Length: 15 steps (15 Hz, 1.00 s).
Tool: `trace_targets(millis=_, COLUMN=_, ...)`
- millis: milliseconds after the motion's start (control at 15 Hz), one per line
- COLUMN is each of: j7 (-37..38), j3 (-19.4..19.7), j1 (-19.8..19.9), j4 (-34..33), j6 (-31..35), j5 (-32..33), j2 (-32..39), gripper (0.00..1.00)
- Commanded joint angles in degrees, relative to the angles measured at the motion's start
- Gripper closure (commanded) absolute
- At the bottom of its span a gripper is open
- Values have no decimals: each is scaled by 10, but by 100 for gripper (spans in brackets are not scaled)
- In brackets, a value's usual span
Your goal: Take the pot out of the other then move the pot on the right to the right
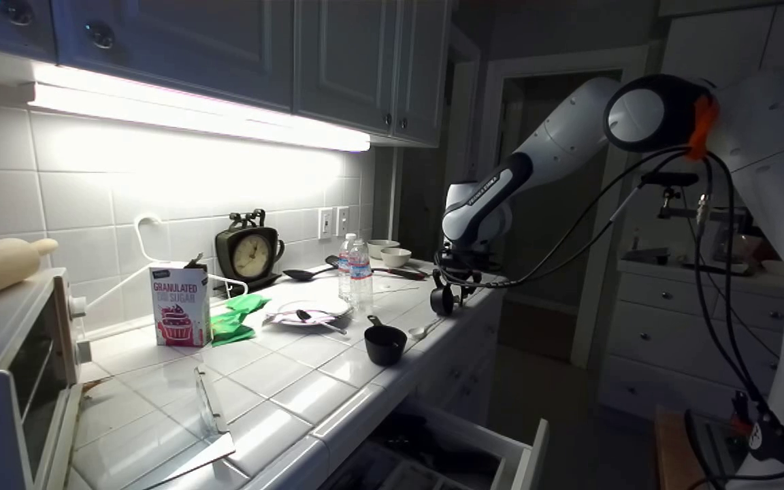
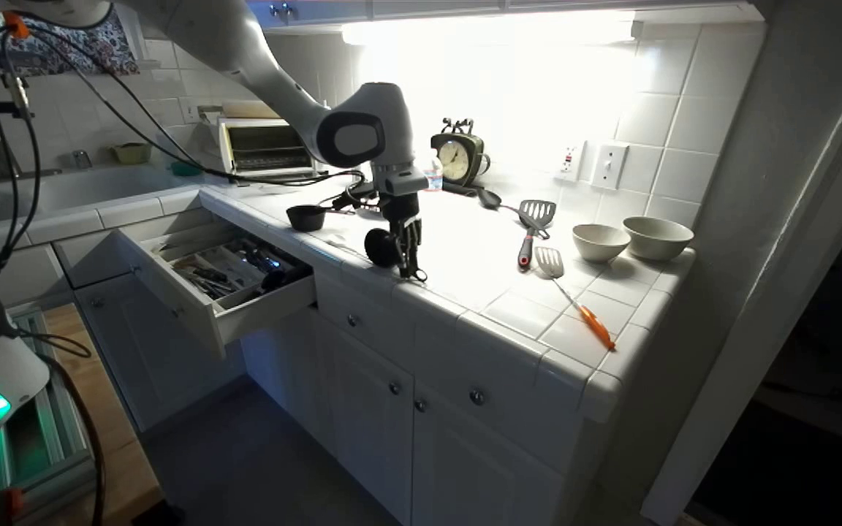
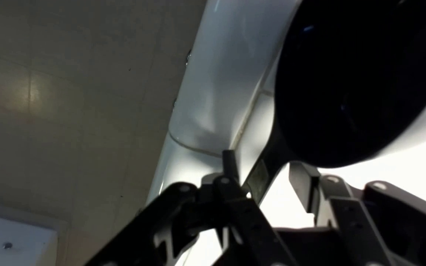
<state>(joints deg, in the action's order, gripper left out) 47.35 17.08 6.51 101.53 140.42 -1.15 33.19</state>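
Note:
Two small black pots with handles show on the white tiled counter, apart from each other. One pot [image 1: 385, 344] stands upright near the front edge; it also shows in an exterior view [image 2: 306, 218]. The second pot [image 1: 441, 301] is by the gripper, tilted with its round side turned out, and shows also in an exterior view [image 2: 381, 248]. In the wrist view this pot [image 3: 357, 85] fills the upper right. My gripper [image 3: 266, 173] is open, its fingers either side of the handle, with a gap to the right finger. The gripper [image 2: 410, 267] is low at the counter edge.
An open drawer [image 2: 245, 321] juts out below the counter. A small spoon [image 1: 418, 333], bottles [image 1: 361, 275], a plate [image 1: 307, 312] and a sugar box [image 1: 181, 306] stand nearby. Spatulas [image 2: 549, 261] and bowls [image 2: 601, 243] lie toward the counter's far end.

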Motion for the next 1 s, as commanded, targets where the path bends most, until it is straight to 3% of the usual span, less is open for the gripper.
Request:
trace_targets(millis=0, j7=10, j3=-7, j1=7, j4=-32, j6=-26, j5=-18, j2=16, gripper=89)
trace_targets(millis=200, j7=16, j3=-6, j1=5, j4=-36, j6=-42, j5=-15, j2=14, gripper=100)
trace_targets(millis=600, j7=30, j3=-4, j1=-1, j4=-43, j6=-82, j5=-6, j2=9, gripper=99)
trace_targets(millis=933, j7=43, j3=-4, j1=-3, j4=-80, j6=-166, j5=6, j2=20, gripper=99)
